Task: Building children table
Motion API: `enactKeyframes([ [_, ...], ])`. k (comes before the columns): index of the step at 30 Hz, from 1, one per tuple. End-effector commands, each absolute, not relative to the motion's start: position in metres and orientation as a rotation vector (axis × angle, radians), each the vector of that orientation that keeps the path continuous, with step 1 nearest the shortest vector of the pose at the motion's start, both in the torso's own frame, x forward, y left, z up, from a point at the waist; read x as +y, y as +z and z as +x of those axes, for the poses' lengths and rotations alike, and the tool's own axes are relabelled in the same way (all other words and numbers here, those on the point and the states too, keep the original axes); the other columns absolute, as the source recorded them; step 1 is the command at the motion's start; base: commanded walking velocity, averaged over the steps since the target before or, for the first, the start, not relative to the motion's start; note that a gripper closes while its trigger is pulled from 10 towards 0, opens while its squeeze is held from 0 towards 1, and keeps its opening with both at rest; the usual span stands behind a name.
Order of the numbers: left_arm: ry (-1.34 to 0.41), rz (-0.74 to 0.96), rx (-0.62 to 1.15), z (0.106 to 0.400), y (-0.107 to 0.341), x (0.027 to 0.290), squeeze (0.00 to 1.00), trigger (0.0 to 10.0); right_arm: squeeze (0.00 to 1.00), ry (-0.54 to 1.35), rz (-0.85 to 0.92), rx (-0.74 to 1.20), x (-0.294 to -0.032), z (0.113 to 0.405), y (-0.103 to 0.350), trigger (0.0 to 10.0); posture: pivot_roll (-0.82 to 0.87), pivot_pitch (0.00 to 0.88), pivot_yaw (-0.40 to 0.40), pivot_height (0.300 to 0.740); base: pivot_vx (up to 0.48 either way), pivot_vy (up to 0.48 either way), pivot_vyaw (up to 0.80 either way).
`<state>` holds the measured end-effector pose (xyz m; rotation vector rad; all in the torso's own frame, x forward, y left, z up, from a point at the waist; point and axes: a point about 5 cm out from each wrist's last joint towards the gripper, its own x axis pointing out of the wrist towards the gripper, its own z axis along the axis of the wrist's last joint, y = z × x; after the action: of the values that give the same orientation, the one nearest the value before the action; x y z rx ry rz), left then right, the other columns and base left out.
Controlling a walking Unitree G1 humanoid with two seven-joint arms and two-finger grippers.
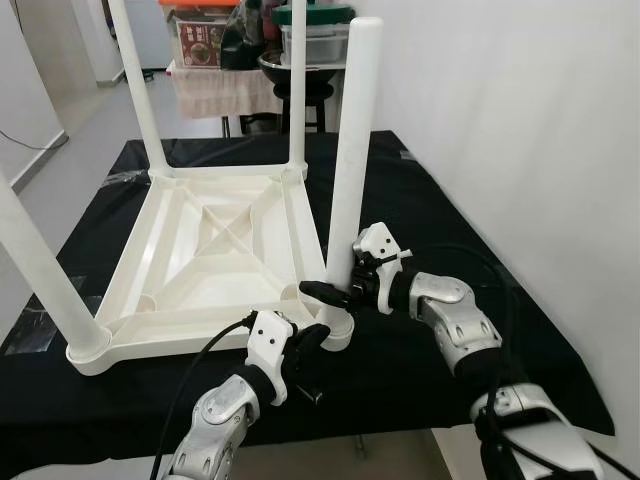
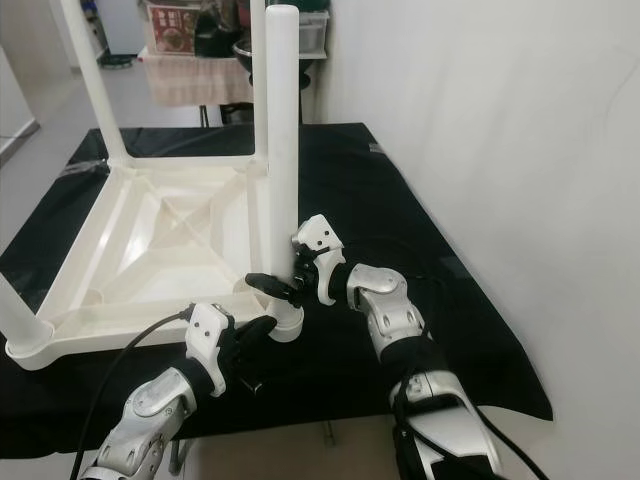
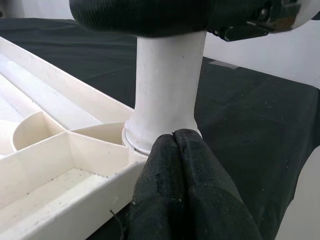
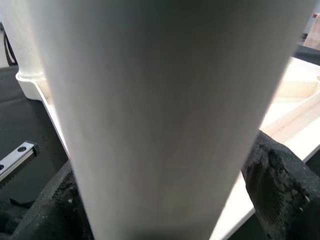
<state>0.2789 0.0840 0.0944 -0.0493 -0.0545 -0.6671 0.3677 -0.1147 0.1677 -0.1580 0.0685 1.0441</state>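
Observation:
A white plastic children's table (image 1: 190,345) lies upside down on a black cloth. Its near right leg (image 1: 350,150) stands upright in the corner socket. My right gripper (image 1: 328,292) is shut on this leg low down, one black finger on each side; in the right wrist view the leg (image 4: 165,110) sits between the fingers (image 4: 275,175). My left gripper (image 1: 327,337) is shut with nothing in it, and its joined fingertips (image 3: 175,142) press against the flared base of the leg (image 3: 167,90) at the table's corner.
Three other legs stand up: near left (image 1: 45,270), far left (image 1: 140,90), far right (image 1: 297,90). The black cloth (image 1: 480,250) ends at the front edge by my arms. A white wall (image 1: 540,120) runs on the right. A stand with containers (image 1: 215,40) is behind.

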Motion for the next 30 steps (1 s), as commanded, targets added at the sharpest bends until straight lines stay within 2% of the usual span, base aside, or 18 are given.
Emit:
enactKeyframes([
  [1,-0.669,-0.052,-0.045,0.277,0.091,0.083,0.00,10.0,0.00,1.071,-0.142,0.065,-0.115,0.368,0.169,10.0,0.04,0.000,-0.066,0.740,0.000,0.000,0.00],
  [2,-0.670,-0.053,-0.045,0.277,0.091,0.083,0.00,10.0,0.00,1.083,-0.125,0.068,-0.118,0.369,0.170,2.7,0.04,0.000,-0.067,0.740,0.000,0.000,0.00],
  [3,-0.669,-0.053,-0.045,0.277,0.091,0.083,0.00,10.0,0.00,1.113,-0.101,0.073,-0.121,0.369,0.170,0.0,0.04,0.000,-0.068,0.740,0.000,0.000,0.00],
  [11,-0.664,-0.057,-0.048,0.277,0.092,0.083,0.00,10.0,0.00,1.152,-0.056,0.087,-0.133,0.368,0.166,0.0,0.03,0.000,-0.069,0.740,0.000,0.000,0.00],
  [15,-0.664,-0.060,-0.049,0.276,0.092,0.083,0.00,10.0,0.00,1.119,-0.058,0.092,-0.148,0.363,0.156,0.0,0.02,0.000,-0.059,0.740,0.000,0.000,0.00],
  [19,-0.661,-0.063,-0.054,0.275,0.093,0.085,0.00,10.0,0.00,1.000,-0.072,0.100,-0.175,0.352,0.142,0.0,0.00,0.000,-0.052,0.740,0.000,0.000,0.00],
  [22,-0.661,-0.064,-0.055,0.274,0.094,0.087,0.00,10.0,0.00,0.905,-0.104,0.141,-0.179,0.346,0.127,0.0,0.00,0.000,-0.059,0.740,0.000,0.000,0.00],
  [23,-0.661,-0.063,-0.054,0.273,0.094,0.088,0.00,10.0,0.00,0.441,-0.091,0.161,-0.177,0.352,0.110,0.0,-0.01,0.000,-0.053,0.740,0.000,0.000,0.00],
  [25,-0.661,-0.063,-0.054,0.273,0.094,0.088,0.00,10.0,0.00,0.441,-0.091,0.161,-0.177,0.352,0.110,0.0,-0.01,0.000,-0.053,0.740,0.000,0.000,0.00],
  [26,-0.663,-0.059,-0.049,0.274,0.093,0.090,0.00,10.0,0.00,0.330,-0.214,0.215,-0.127,0.321,0.082,0.0,-0.01,0.000,-0.036,0.740,0.000,0.000,0.00],
  [27,-0.665,-0.054,-0.047,0.275,0.093,0.091,0.00,10.0,0.00,0.353,-0.246,0.187,-0.114,0.317,0.086,0.0,-0.02,0.000,-0.033,0.740,0.000,0.000,0.00],
  [30,-0.663,-0.055,-0.047,0.275,0.093,0.091,0.00,10.0,0.00,0.379,-0.203,0.209,-0.113,0.320,0.086,0.0,-0.01,0.000,-0.045,0.740,0.000,0.000,0.00],
])
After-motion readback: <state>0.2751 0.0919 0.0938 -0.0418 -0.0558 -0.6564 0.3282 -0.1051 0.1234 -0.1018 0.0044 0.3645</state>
